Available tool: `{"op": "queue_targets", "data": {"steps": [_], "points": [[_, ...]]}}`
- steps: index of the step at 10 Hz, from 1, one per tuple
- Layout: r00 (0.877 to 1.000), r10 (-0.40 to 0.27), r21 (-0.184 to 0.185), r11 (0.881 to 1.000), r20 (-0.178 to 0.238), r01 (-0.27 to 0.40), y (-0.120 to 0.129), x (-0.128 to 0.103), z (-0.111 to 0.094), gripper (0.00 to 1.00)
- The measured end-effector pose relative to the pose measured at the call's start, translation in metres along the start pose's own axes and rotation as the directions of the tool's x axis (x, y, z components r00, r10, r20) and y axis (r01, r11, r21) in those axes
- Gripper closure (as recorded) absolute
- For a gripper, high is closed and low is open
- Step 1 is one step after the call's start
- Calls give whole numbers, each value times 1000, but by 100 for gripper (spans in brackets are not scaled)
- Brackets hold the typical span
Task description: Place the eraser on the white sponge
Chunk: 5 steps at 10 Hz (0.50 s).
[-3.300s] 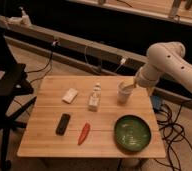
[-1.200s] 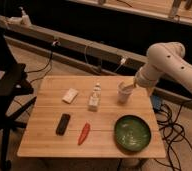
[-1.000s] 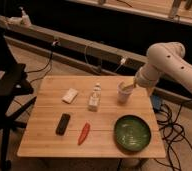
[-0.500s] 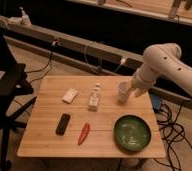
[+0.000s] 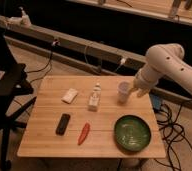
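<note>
The black eraser (image 5: 63, 123) lies flat on the wooden table (image 5: 44, 137), front left of centre. The white sponge (image 5: 69, 95) lies flat farther back and a little right of it, apart from it. My gripper (image 5: 137, 91) is at the end of the white arm (image 5: 164, 65) over the table's right back part, just right of the white cup (image 5: 123, 92). It is far from both the eraser and the sponge and holds nothing that I can see.
A small white bottle (image 5: 94, 97) stands at the middle of the table. A red chili pepper (image 5: 83, 133) lies right of the eraser. A green bowl (image 5: 132, 132) sits at the front right. A black chair (image 5: 6, 90) stands left; cables run behind and to the right.
The arm has barely moved. The objects on the table have not moved.
</note>
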Motion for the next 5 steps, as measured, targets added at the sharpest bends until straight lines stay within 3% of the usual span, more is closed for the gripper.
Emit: {"op": "queue_targets", "data": {"steps": [2,5], "points": [[1000,0,-6,1000,-1,0,6,0,1,48],[998,-37,-9,999,-41,37,4,3,16,22]]}}
